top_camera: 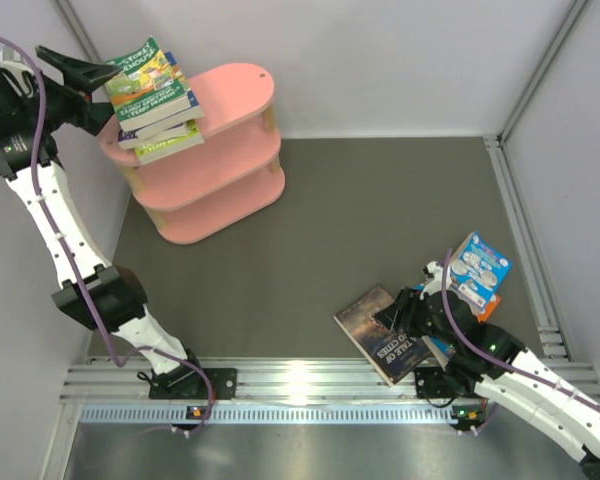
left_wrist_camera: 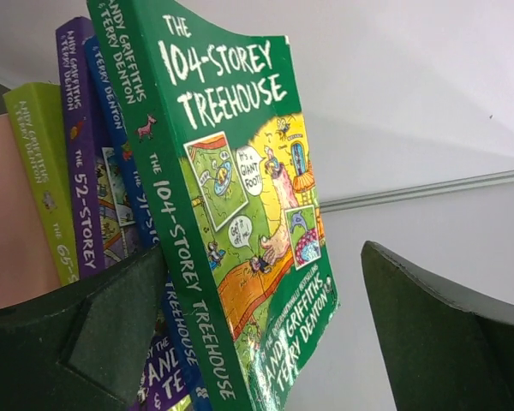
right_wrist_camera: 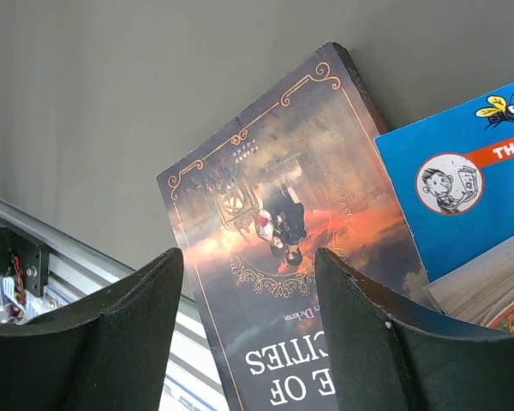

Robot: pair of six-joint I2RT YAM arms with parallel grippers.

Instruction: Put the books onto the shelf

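Finding four of the books (top_camera: 155,105) stacked flat at the left end of the top board of the shelf (top_camera: 230,150), a pink three-tier unit with rounded ends, standing at the far left of the grey counter (top_camera: 330,220). On top of the stack, the green book (left_wrist_camera: 240,214), titled "The 104-Storey Treehouse", with white lettering, a busy cartoon cover in yellow and orange, and a slight curl along its upper edge. Below it, a blue spine (left_wrist_camera: 120,163), then a purple spine (left_wrist_camera: 79,171), then a lime spine (left_wrist_camera: 36,163), all thin paperbacks with the same two authors' names. Poised at the spine side of that stack, the left pincer (left_wrist_camera: 261,257): spread wide and gripping nothing, one finger (left_wrist_camera: 86,334) crossing in front of the lower spines, touching or not impossible to tell, the other finger (left_wrist_camera: 445,325) well apart from the green cover. Lying flat on the counter near the right arm's base, the dark book (top_camera: 378,335): brownish, with gold ornament, a fiery glow and a title upside down in the wrist view. Overlapping its right side there, a blue book (right_wrist_camera: 463,197) with a bee and a round cartoon face. Hanging over the dark cover, the right pincer (right_wrist_camera: 248,257): partly apart, clasping nothing, contact with the cover impossible to tell.
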